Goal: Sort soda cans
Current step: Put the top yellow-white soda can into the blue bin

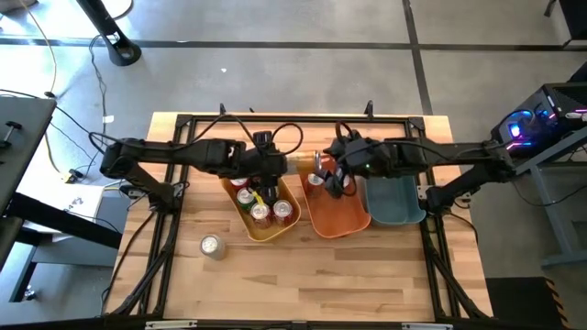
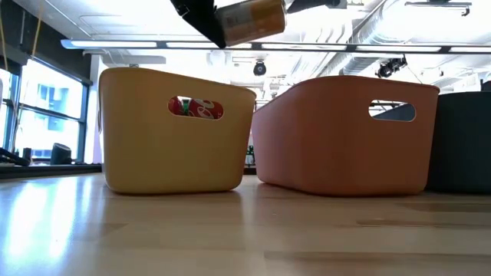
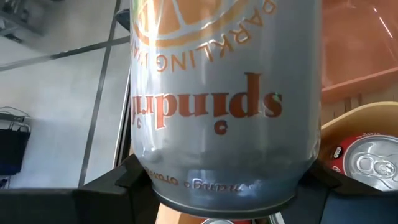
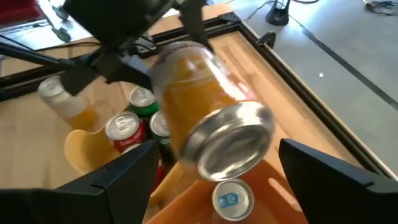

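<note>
The left gripper [image 1: 286,166] grasps an orange soda can [image 1: 303,165] sideways above the yellow bin [image 1: 229,194], its top end at 3 o'clock toward the right gripper [image 1: 323,176], fingers closed on it

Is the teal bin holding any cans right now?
No, in the high view the teal bin shows only its bare floor, while cans lie in the yellow bin and the orange bin.

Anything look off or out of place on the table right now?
One soda can stands alone on the bare wood, outside the yellow bin. The left gripper holds an orange can sideways in the air between the yellow and orange bins, facing the open right gripper. No spills show.
</note>
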